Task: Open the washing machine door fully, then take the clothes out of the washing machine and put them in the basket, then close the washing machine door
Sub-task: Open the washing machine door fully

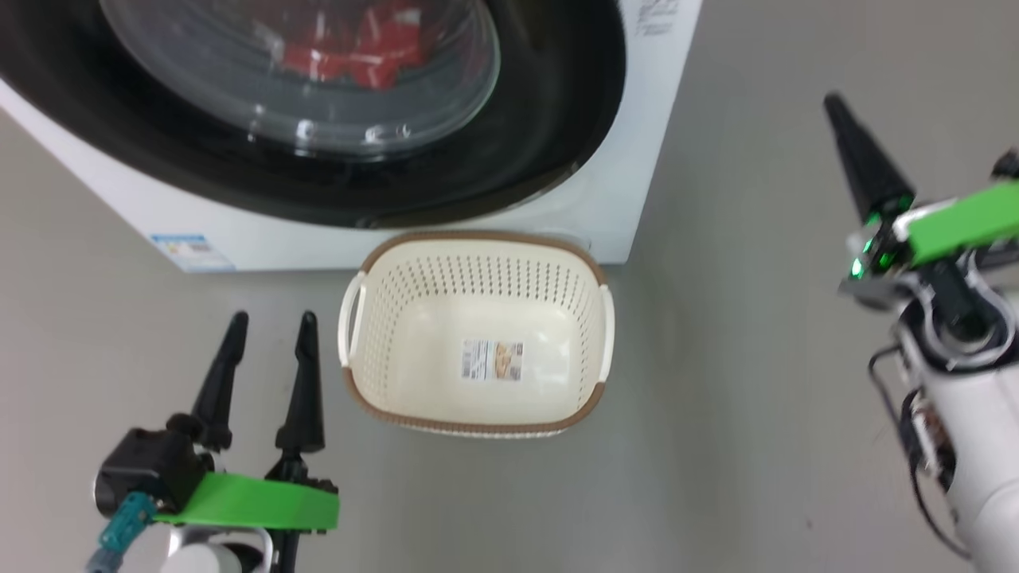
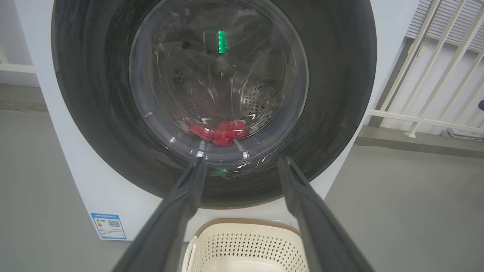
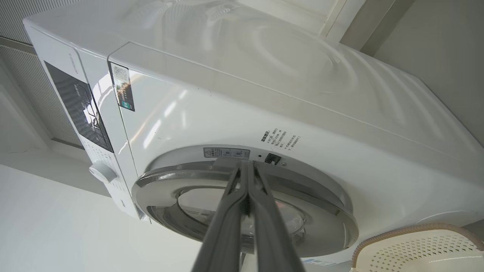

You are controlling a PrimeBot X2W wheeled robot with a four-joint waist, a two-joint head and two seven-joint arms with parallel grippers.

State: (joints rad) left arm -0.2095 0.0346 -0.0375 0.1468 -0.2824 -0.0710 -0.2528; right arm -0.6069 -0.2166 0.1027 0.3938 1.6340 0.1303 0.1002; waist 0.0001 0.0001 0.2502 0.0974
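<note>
Below, grey floor (image 1: 756,414) under basket (image 1: 414,318).

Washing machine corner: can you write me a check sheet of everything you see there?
Surface: plain grey floor.
Job's things: washing machine door is ajar; red clothes lie inside behind its glass; white washing machine; basket stands on the floor before it, holding just a paper label.
Clutter: nothing seen.
End effectors: left end effector open, left of the basket; right end effector shut, empty.
Cables: thin black wires by the right forearm.
Surroundings: white railing beside the machine.
</note>
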